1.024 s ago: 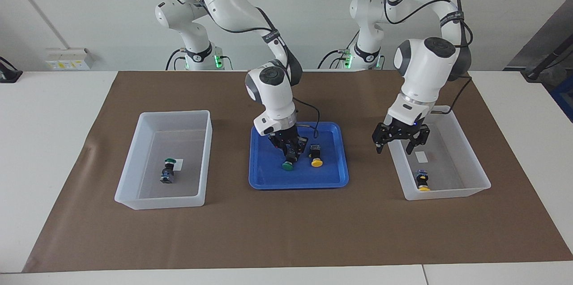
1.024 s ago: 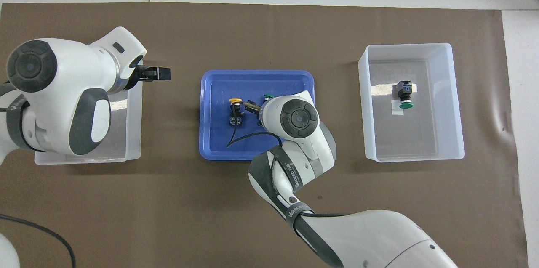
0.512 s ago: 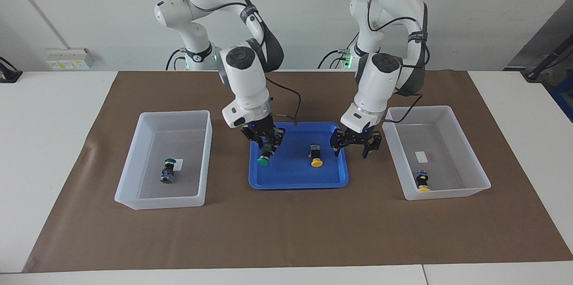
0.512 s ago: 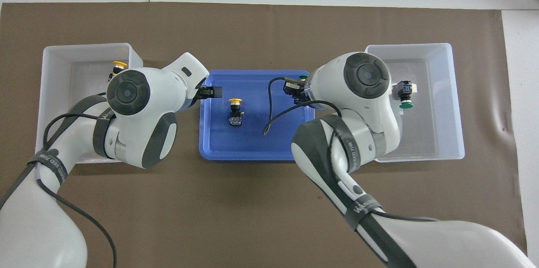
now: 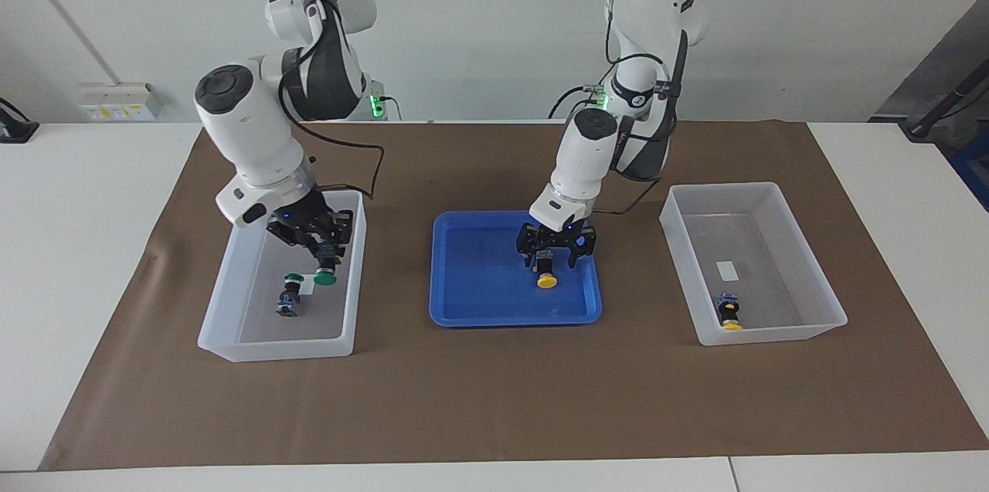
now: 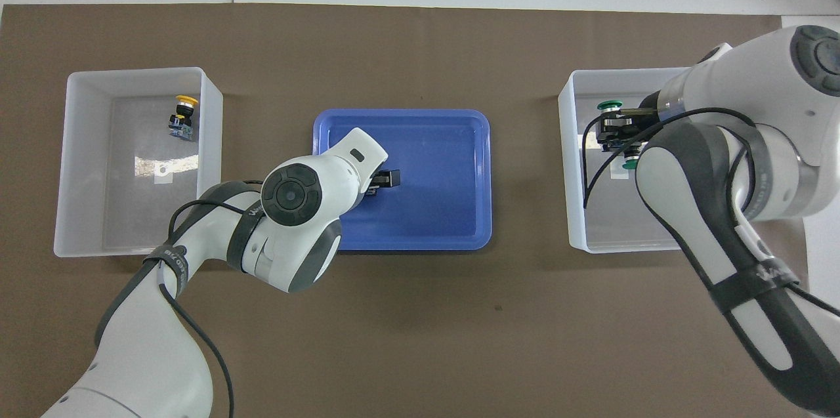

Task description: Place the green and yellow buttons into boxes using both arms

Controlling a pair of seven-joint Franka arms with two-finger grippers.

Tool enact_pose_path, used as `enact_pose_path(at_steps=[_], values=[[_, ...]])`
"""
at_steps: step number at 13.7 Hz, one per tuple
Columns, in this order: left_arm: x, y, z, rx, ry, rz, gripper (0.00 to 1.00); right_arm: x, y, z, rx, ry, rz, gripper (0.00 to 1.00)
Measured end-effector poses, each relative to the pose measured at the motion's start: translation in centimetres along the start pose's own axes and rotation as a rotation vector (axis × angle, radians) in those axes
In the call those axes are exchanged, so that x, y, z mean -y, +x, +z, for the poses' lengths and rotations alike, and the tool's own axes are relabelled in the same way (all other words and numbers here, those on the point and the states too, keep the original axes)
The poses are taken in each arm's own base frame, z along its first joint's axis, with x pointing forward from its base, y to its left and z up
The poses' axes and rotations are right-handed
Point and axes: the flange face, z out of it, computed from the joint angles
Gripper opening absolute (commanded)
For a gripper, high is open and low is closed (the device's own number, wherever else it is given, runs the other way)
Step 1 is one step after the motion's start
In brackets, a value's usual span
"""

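The left arm reaches out over the blue tray (image 5: 494, 307) area, the right arm over the bin on its own side. The left gripper (image 5: 556, 245) hangs low above the tray, its 2 fingers spread wide. The right gripper (image 5: 321, 237) sits off toward the right arm's end, fingers clamped on a green button.

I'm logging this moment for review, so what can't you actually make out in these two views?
1. Overhead view: the yellow button in the blue tray is hidden under the left arm; only the facing view shows it.
2. Facing view: whether the jaws of the left gripper touch that button is too small to tell.
3. Overhead view: the right arm covers most of the binned green button.
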Motion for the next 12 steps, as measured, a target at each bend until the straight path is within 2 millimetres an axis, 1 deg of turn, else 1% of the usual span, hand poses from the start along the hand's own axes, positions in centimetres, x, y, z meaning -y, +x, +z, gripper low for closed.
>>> enact_pose_path(at_steps=[1, 2, 3, 6, 8, 9, 10, 12], values=[[-0.1, -0.3, 0.2, 0.001, -0.001, 0.003, 0.38, -1.8, -0.7, 1.2, 0.016, -0.002, -0.021, 0.0], [-0.2, -0.3, 0.2, 0.002, -0.001, 0.005, 0.08, -2.8, -1.5, 2.4, 0.022, -0.003, -0.031, 0.0], [-0.2, -0.3, 0.2, 0.001, -0.001, 0.005, 0.0, -3.2, -2.1, 3.7, 0.023, -0.005, -0.032, 0.0], [-0.2, -0.2, 0.0, -0.004, -0.003, 0.003, 0.0, -3.4, -4.1, 7.8, 0.007, -0.014, -0.028, 0.0], [0.3, 0.5, -0.5, -0.019, -0.003, -0.007, 0.0, -3.7, -4.9, 9.4, 0.0, -0.019, -0.025, 0.0], [0.7, 1.2, -1.2, -0.037, -0.007, -0.017, 0.0, -3.7, -5.2, 9.7, 0.003, -0.019, -0.024, 0.06], [1.5, 2.2, -2.4, -0.059, -0.01, -0.035, 0.0, -3.7, -5.2, 9.8, 0.005, -0.019, -0.024, 0.22], [4.2, 4.5, -5.6, -0.098, -0.009, -0.083, 0.0, -3.7, -5.4, 10.0, 0.01, -0.018, -0.023, 0.86]])
